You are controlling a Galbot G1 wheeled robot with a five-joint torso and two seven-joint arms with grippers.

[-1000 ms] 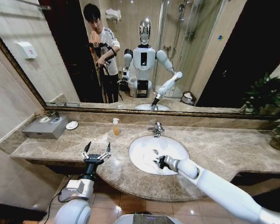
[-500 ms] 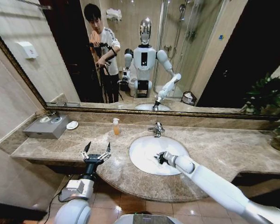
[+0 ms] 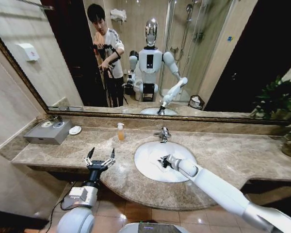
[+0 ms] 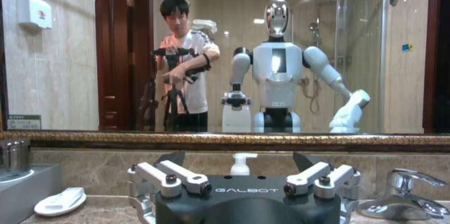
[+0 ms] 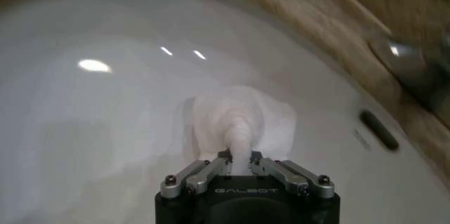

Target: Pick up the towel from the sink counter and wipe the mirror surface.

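A white towel [image 5: 243, 116] lies bunched in the oval white basin [image 3: 148, 170] of the marble sink counter [image 3: 233, 155]. One fold of it rises in a peak between the fingers of my right gripper [image 5: 239, 156], which is shut on it. From the head, that right gripper [image 3: 164, 161] sits low over the middle of the basin, and the towel [image 3: 161, 158] shows as a small white lump at its tip. My left gripper [image 3: 101, 156] hangs open at the counter's front edge, left of the basin. The wide mirror [image 3: 223, 58] runs along the wall behind the counter.
A chrome faucet [image 3: 163, 134] stands behind the basin, with a soap bottle [image 3: 120, 131] to its left. Further left are a soap dish [image 3: 74, 130] and a grey box [image 3: 47, 132]. A plant [image 3: 281, 107] stands at the counter's right end.
My right gripper has moved a little farther into the basin, toward the faucet. The left arm has stayed where it was.
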